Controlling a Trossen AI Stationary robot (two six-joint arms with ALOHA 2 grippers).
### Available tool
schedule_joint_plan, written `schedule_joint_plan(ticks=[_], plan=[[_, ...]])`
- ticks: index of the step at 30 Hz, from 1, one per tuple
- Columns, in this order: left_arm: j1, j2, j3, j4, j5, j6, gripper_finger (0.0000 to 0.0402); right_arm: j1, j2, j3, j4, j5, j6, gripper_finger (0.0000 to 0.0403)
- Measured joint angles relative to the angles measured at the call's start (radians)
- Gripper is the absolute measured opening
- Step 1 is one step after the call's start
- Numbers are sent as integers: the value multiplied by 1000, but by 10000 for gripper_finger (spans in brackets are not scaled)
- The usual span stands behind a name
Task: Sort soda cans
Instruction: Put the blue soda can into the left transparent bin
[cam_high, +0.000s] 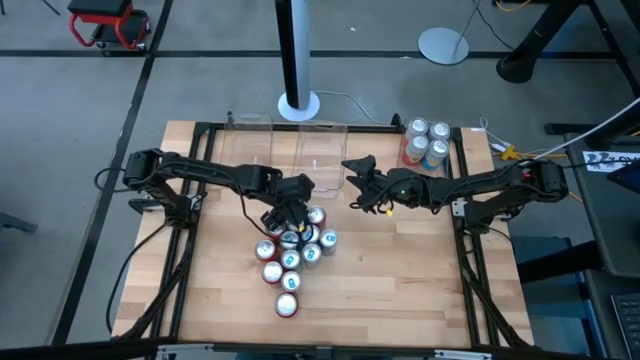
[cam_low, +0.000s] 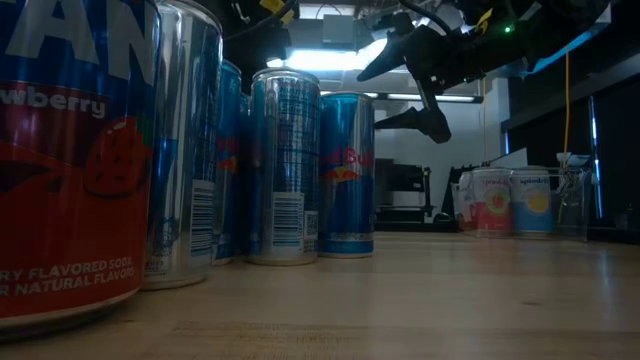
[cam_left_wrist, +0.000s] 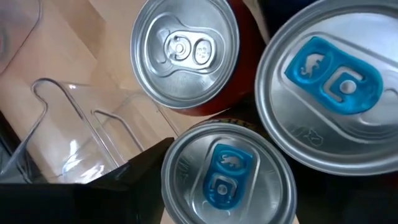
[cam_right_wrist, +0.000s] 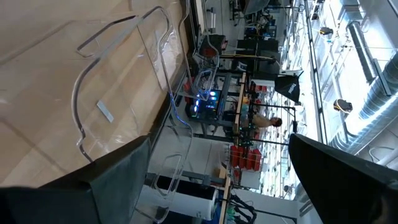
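Several soda cans (cam_high: 290, 255) stand upright in a tight cluster near the table's middle; in the low view they are tall red and blue cans (cam_low: 285, 165). My left gripper (cam_high: 287, 218) is lowered over the cluster's far end. It has closed, its fingers on either side of a can with a blue tab (cam_left_wrist: 227, 174), next to a red can (cam_left_wrist: 183, 53) and another blue-tab can (cam_left_wrist: 329, 87). My right gripper (cam_high: 356, 182) hangs open and empty above the table (cam_low: 425, 85), beside the clear bins (cam_right_wrist: 118, 81). My left gripper comes from above, pointing down, around the top of the blue-tab can. One dark finger (cam_left_wrist: 140, 174) lies right beside its rim (cam_left_wrist: 171, 168). I cannot tell whether the fingers touch the can. The can stands upright on the table.
Two clear plastic bins (cam_high: 250, 140) (cam_high: 322, 145) stand at the far edge. Another bin at the far right corner (cam_high: 428, 143) holds several cans (cam_low: 510, 200). A pole's white base (cam_high: 298, 104) sits just beyond the far edge. Bare wood lies to the right of the cluster.
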Motion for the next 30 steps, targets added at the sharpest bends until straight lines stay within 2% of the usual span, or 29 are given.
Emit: schedule_joint_plan(ticks=[14,19,30], plan=[[1,-29,81,-87,-120,-201,248,0,0,0,-18,0,0,381],[2,-86,88,-110,-161,-278,247,0,0,0,-22,0,0,381],[6,-254,88,-185,-179,-464,247,0,0,0,-22,0,-1,381]])
